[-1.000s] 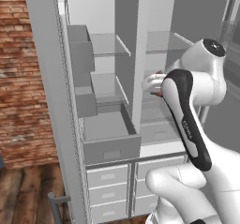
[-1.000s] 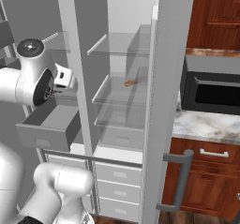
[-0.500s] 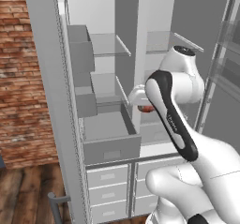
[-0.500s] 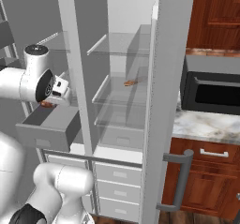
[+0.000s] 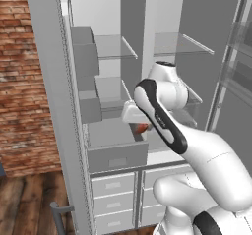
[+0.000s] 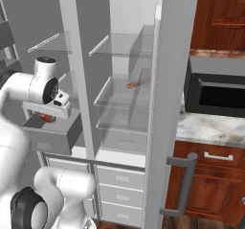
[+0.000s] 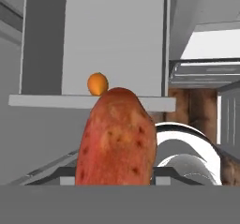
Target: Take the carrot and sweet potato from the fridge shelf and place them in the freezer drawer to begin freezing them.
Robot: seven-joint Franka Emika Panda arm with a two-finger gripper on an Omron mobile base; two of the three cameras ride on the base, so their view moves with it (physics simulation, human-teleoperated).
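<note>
The two-finger gripper (image 5: 142,129) is clamped on the rounded red-orange sweet potato (image 7: 116,138), holding it over the open top of the wide plain grey freezer drawer (image 5: 117,155), close to the drawer's right wall and with free room toward its left side. In the hand view the sweet potato's long axis runs up and down the frame, and the small bright-orange carrot (image 7: 97,84) lies beyond it inside the drawer. A brownish-orange elongated piece (image 6: 133,85) rests on the thin translucent glass fridge shelf (image 6: 119,92), and no writing can be read anywhere.

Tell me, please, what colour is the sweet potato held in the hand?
Red-orange with darker brown speckles; the sweet potato shows best in the hand view.
</note>
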